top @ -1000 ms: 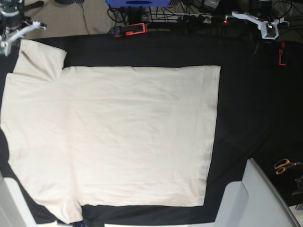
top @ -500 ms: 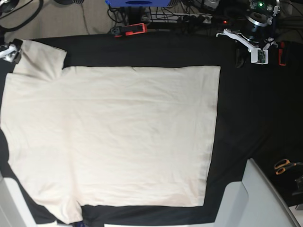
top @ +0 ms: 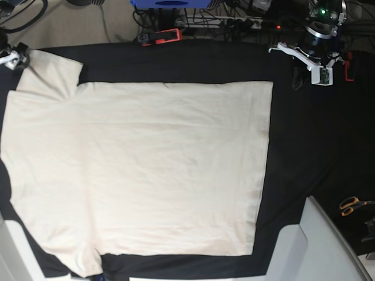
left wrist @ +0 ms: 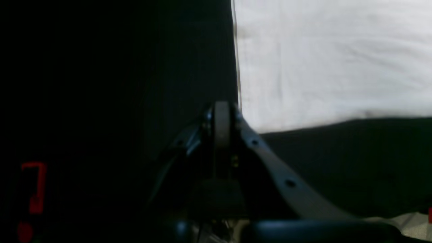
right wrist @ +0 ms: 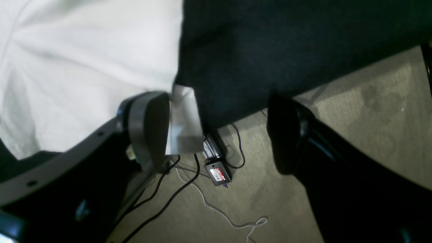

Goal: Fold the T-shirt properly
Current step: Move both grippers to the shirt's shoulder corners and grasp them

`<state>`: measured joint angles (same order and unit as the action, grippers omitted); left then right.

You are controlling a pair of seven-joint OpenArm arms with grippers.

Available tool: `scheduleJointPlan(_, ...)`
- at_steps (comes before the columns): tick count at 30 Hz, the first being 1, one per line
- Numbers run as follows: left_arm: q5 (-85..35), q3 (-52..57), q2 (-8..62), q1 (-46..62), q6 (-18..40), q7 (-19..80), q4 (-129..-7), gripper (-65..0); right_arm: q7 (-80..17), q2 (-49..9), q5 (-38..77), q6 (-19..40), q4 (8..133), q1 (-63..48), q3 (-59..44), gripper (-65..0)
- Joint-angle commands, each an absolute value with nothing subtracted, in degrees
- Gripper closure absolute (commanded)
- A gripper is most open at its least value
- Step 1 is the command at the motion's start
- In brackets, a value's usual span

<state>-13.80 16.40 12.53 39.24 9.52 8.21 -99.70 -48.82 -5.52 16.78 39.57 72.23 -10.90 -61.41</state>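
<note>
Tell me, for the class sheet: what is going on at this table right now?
A two-armed robot is about to fold a cream T-shirt, which lies spread flat and unfolded on a black tablecloth. The right end effector is open at the table's edge beside a sleeve. One finger is next to the sleeve's hem, but nothing is gripped. The left end effector is shut and empty, over the black cloth just off a shirt corner. No fold has been made yet.

The right gripper (right wrist: 219, 131) has dark grey, rounded finger pads (right wrist: 148, 125) on black curved arms, with small round holes along the arm behind the pads. The left gripper (top: 313, 70) has white finger brackets under a black cylindrical wrist with a green light.
</note>
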Motion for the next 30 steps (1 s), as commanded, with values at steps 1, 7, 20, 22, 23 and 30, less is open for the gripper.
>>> scheduleJointPlan(1,-14.1,16.7,13.0,39.3,9.6,7.1,-99.9,0.0,-48.1,-6.4,17.6,40.0,72.5,-10.4,-61.6,-43.2)
scheduleJointPlan(7,-14.2,16.7,13.0,38.5,9.6,7.3,-97.8,0.0,-48.3,-6.0,17.6,40.0,71.4,-10.3,-58.4,-43.2)
scheduleJointPlan(20,-13.8,16.7,13.0,38.4,9.6,7.3,-97.9,0.0,-50.1,-1.4,17.6,40.0,78.2,-13.4,-57.6,-43.2)
scheduleJointPlan(22,-13.8,16.7,13.0,38.4,9.6,7.3,-97.9,0.0,-51.0,-1.1,17.6,40.0,79.9,-13.7,-57.6,-43.1)
scheduleJointPlan(23,-13.8,16.7,13.0,38.4,9.6,7.3,-97.9,0.0,-51.1,-0.8,17.6,40.0,80.0,-13.7,-57.6,-43.1)
scheduleJointPlan(30,-14.2,16.7,13.0,38.4,9.6,7.1,-98.2,0.0,-51.2,-0.6,17.6,40.0,79.9,-13.4,-57.5,-25.2)
